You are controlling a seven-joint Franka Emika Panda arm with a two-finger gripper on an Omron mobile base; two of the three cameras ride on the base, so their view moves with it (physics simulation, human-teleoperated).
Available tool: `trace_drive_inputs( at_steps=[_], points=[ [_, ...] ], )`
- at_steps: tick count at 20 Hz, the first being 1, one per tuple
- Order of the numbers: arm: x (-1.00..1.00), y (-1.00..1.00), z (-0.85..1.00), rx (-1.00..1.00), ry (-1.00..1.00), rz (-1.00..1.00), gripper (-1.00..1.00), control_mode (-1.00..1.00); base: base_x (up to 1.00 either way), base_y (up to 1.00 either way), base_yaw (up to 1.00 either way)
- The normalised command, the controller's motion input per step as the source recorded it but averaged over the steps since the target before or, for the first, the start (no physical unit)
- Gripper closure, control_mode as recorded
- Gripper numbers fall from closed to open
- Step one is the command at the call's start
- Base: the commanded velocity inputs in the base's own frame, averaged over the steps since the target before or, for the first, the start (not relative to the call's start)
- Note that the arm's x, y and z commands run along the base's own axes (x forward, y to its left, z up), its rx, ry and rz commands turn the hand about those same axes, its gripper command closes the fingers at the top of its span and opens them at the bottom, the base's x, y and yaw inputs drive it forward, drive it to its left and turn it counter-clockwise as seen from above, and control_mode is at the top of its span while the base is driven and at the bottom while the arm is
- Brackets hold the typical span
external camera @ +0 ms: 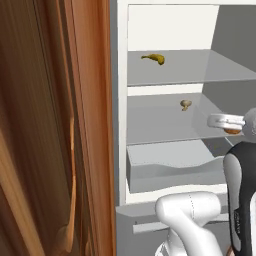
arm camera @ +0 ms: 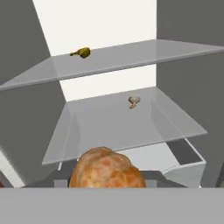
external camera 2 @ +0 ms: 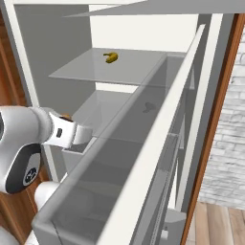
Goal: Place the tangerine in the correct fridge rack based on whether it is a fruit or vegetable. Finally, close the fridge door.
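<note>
My gripper (arm camera: 107, 176) is shut on the tangerine (arm camera: 106, 168), a round, mottled orange fruit low in the hand view. From the left base view, the gripper (external camera: 229, 124) hangs by the front right corner of the lower shelf, with the tangerine (external camera: 232, 131) peeking out beneath it. The fridge rack (arm camera: 127, 56) is the upper grey plate, above and beyond the gripper, also visible as the fridge rack (external camera: 185, 67). The fridge door (external camera 2: 143, 158) stands open, its binned inner face close on the right.
A curved yellow item (external camera: 154, 58) lies on the upper rack at the left. A small tan lump (external camera: 185, 104) sits on the lower shelf (external camera: 160, 122). Below is a grey drawer (external camera: 175, 167). A brown wooden cabinet door (external camera: 55, 125) stands close on the left.
</note>
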Motion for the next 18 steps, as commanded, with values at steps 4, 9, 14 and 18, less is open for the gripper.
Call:
trace_drive_inputs(
  at_steps=[4, 9, 14, 18],
  points=[
    [0.0, -0.23, 0.8, 0.0, -0.09, -0.13, 1.0, -1.0, 0.0, 0.0, 0.0],
    [0.46, -0.46, 0.6, 0.0, -0.02, -0.08, 1.0, -1.0, 0.0, 0.0, 0.0],
    [0.82, -0.49, 0.12, 0.01, 0.0, -0.04, 1.0, -1.0, 0.0, 0.0, 0.0],
    [0.62, -0.25, 0.0, 0.0, 0.02, 0.0, 1.0, -1.0, 0.0, 0.0, 0.0]
  ],
)
